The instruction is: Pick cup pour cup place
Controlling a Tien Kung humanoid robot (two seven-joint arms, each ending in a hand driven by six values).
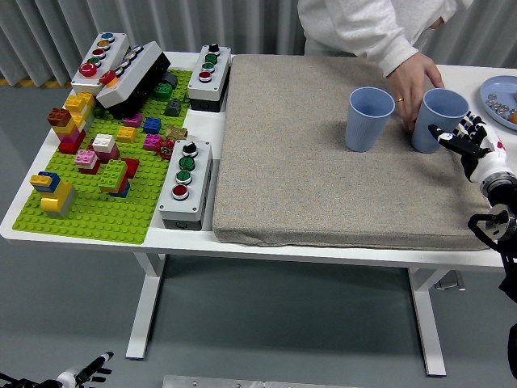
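right hand [462, 139], black-fingered with white tips, sits spread against the near right side of the right blue cup [438, 120], fingers splayed at the cup's wall but not closed around it. this cup stands upright on the grey mat [323, 186] near its right edge, with the left blue cup [369, 118] upright just beside it to the left. between the two cups a person's hand [414, 81] reaches down from the far side, fingers touching the right cup's left wall. left hand [85, 373] hangs low beside the desk [24, 222] at the bottom left corner, fingers loosely extended, holding nothing. a blue plate [499, 97] lies at the far right edge.
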